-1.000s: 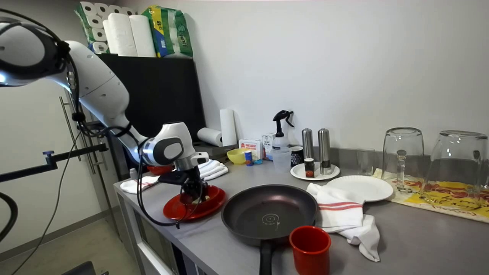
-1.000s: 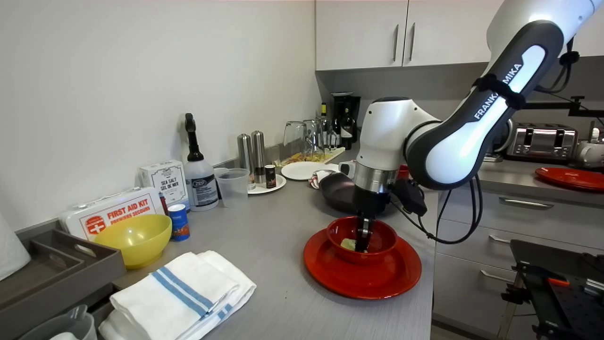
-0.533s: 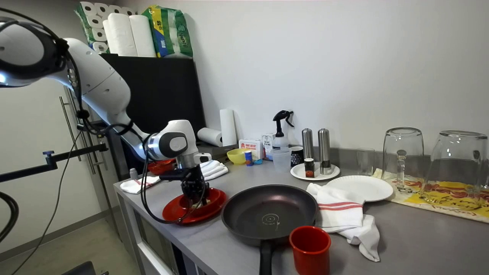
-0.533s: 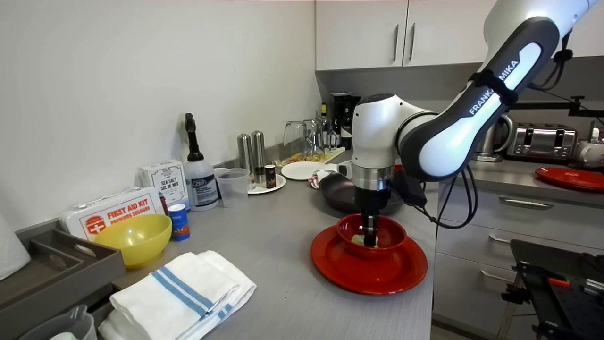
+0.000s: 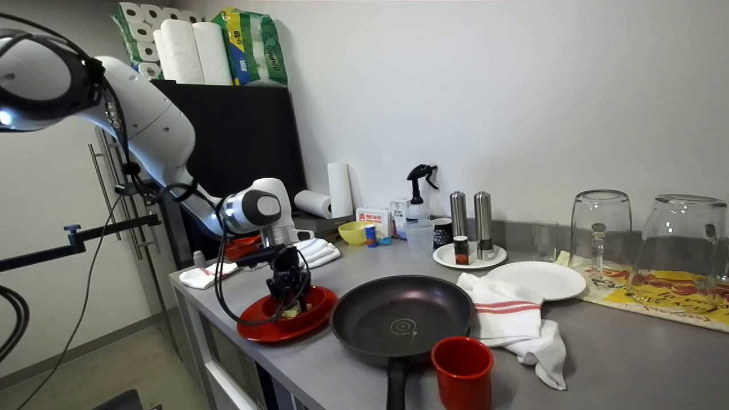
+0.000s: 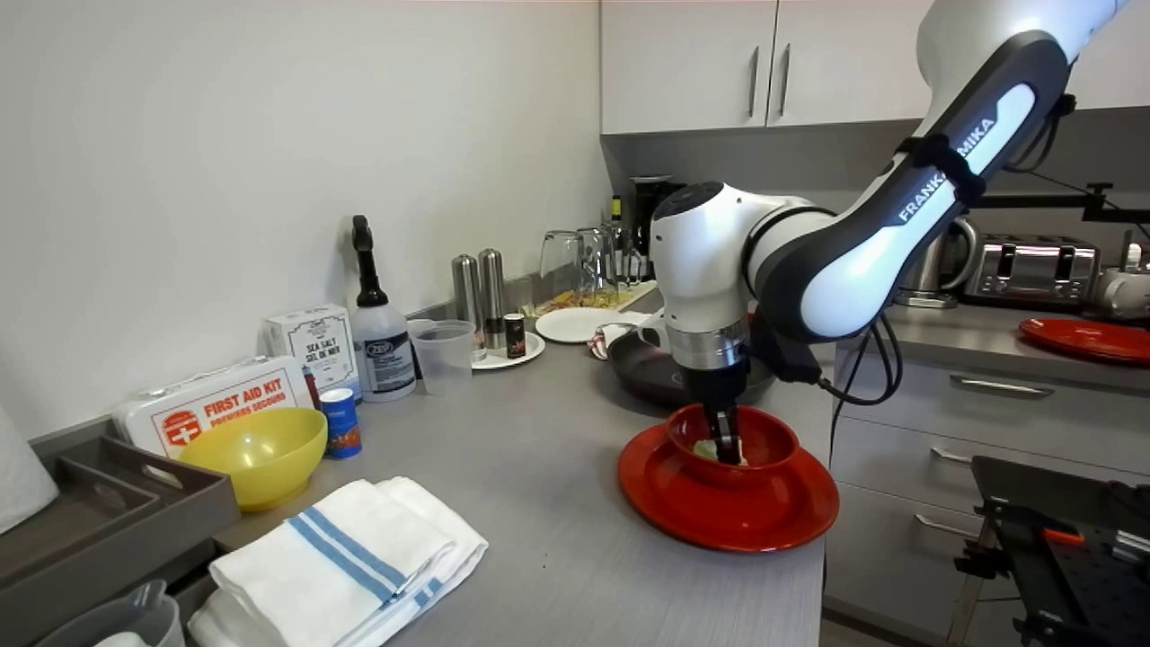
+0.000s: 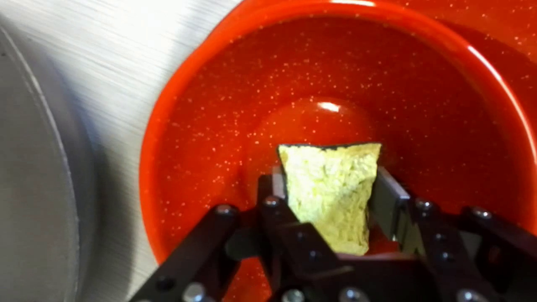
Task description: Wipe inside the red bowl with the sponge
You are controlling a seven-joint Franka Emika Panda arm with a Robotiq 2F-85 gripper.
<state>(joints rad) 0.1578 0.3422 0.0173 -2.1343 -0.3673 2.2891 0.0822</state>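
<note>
Yellow-green rectangular sponge (image 7: 329,197) is being held in a glossy, speckled red round bowl (image 7: 205,121)
It's being pinched by a black jointed hand (image 7: 331,186), bowl's being held up by a wider round red plate (image 6: 719,528).

Both exterior views look along the desk (image 6: 548,539) from opposite ends, sharing the red bowl (image 6: 762,440). The wrist view, near, faces down into it.
</note>
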